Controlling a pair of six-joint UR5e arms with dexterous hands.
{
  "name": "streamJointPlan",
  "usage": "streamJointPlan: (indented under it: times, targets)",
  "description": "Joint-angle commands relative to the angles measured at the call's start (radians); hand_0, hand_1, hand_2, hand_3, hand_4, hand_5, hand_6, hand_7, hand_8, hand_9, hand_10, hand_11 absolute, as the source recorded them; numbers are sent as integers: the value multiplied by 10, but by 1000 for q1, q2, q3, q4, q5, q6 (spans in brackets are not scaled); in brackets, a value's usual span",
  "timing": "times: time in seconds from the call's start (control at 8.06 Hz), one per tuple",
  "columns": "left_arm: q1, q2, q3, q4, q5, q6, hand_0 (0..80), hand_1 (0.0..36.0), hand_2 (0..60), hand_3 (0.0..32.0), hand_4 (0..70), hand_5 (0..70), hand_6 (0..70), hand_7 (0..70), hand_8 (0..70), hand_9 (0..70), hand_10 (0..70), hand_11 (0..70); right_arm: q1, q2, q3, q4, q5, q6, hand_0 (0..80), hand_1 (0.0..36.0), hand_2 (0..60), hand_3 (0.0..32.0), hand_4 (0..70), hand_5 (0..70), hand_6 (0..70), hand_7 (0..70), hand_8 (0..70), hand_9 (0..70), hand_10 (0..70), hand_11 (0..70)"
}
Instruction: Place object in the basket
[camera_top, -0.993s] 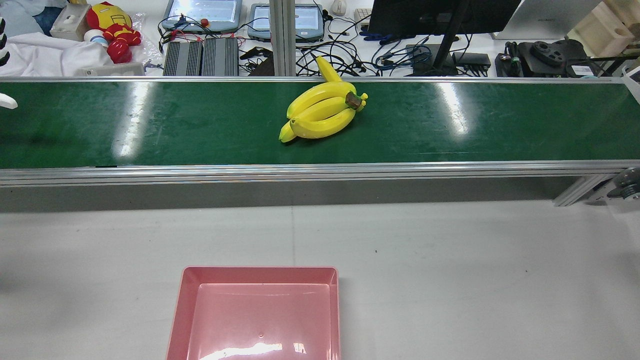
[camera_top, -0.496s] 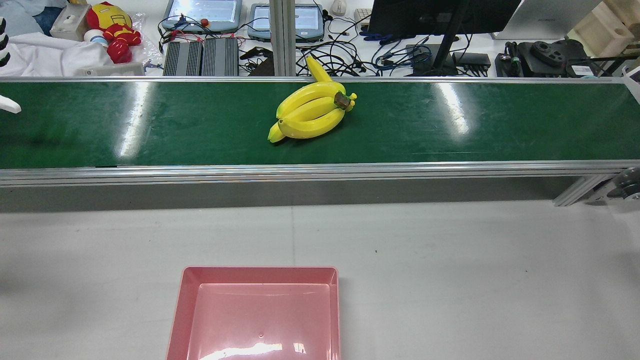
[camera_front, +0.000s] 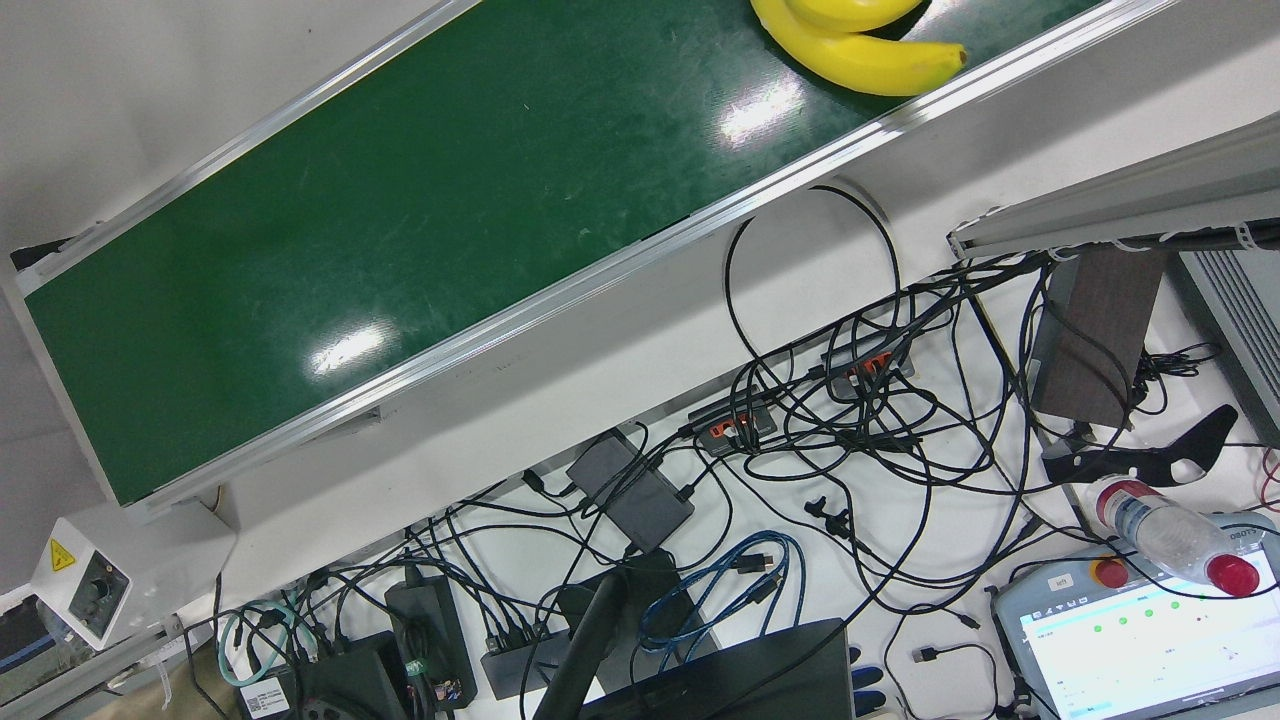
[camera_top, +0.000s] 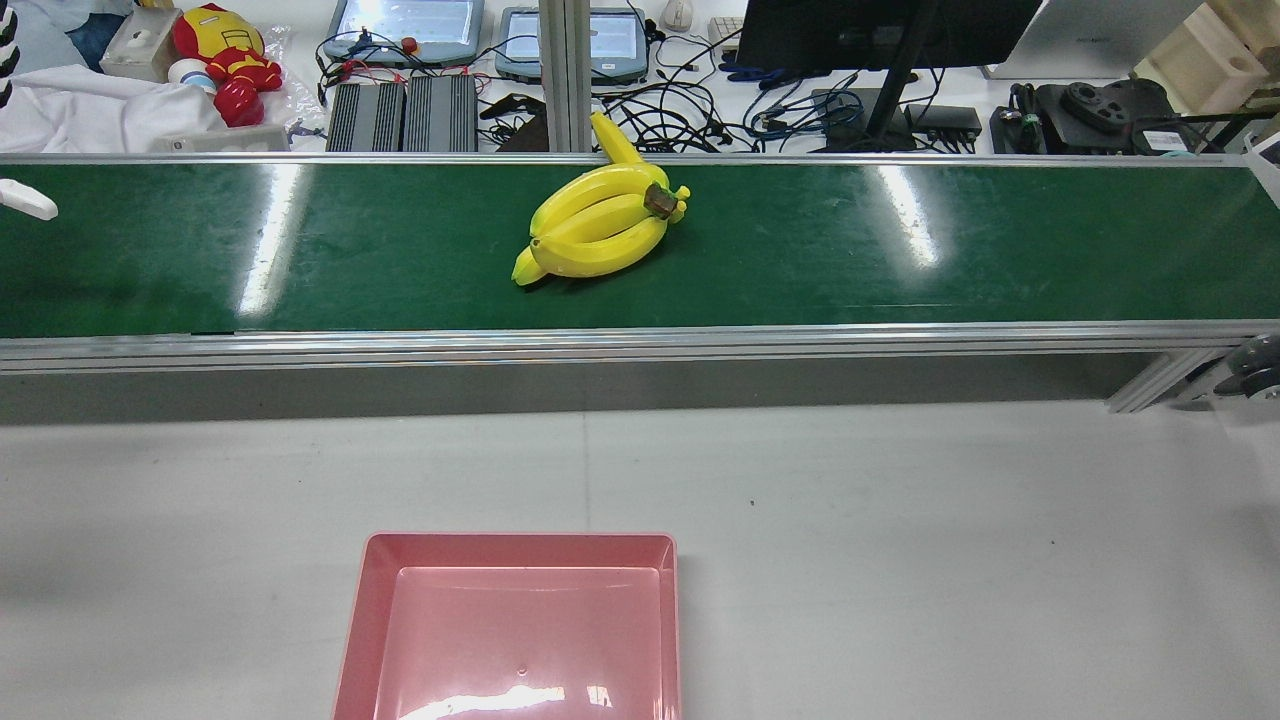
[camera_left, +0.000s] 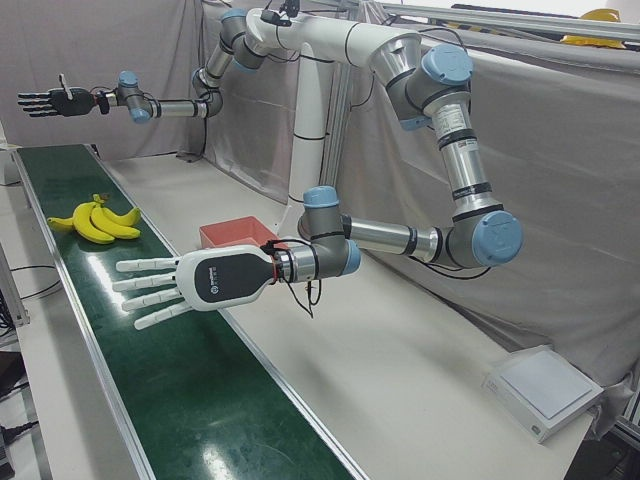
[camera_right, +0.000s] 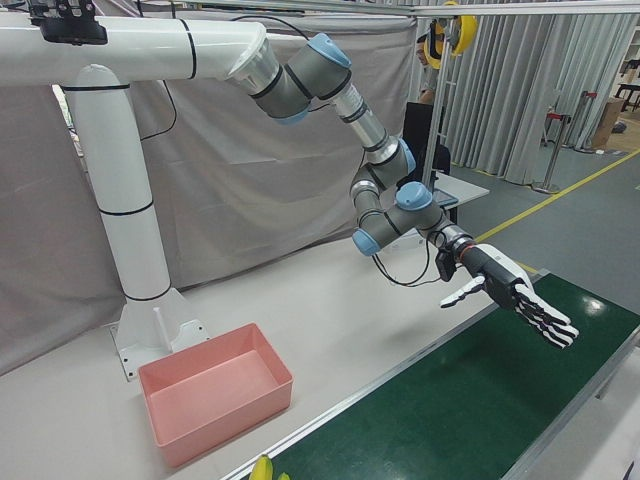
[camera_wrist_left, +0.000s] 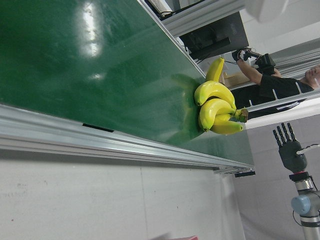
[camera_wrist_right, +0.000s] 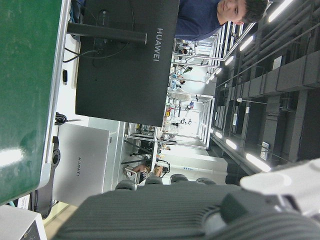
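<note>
The left hand (camera_left: 190, 285) hovers flat over the green belt (camera_left: 180, 400) in the left-front view, fingers spread, holding nothing. The black right hand (camera_left: 60, 102), far off, is spread too. The banana bunch (camera_left: 100, 222) lies on the belt between them.

In the rear view, we see the bunch well apart from the pink basket (camera_top: 515, 625) on the desk (camera_top: 900, 500).

In the right hand view, we read "HUAWEI" on 1 dark monitor (camera_wrist_right: 158, 45).

In the front view, a small box (camera_front: 80, 585) carries a yellow warning sticker.
</note>
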Motion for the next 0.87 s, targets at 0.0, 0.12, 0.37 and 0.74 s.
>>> streamJointPlan:
  times: [0.0, 0.12, 0.37, 0.74]
  targets:
    - [5, -70, -40, 126, -1, 106, 677, 151, 0, 124, 4, 0, 0, 0, 17, 35, 0, 19, 0, 0, 0, 0, 0, 1, 0, 0, 0, 0, 0, 0, 0, 0, 0, 0, 0, 0]
    - [20, -118, -40, 182, -1, 157, 670, 153, 0, 130, 1, 0, 0, 0, 11, 29, 0, 13, 0, 0, 2, 0, 0, 1, 0, 0, 0, 0, 0, 0, 0, 0, 0, 0, 0, 0]
    - [86, -187, -39, 274, -2, 215, 659, 161, 0, 114, 12, 0, 0, 0, 21, 41, 0, 5, 0, 0, 2, 0, 0, 1, 0, 0, 0, 0, 0, 0, 0, 0, 0, 0, 0, 0]
    - [150, -259, -40, 403, -2, 308, 653, 163, 0, 122, 0, 0, 0, 0, 22, 39, 0, 2, 0, 0, 2, 0, 0, 1, 0, 0, 0, 0, 0, 0, 0, 0, 0, 0, 0, 0]
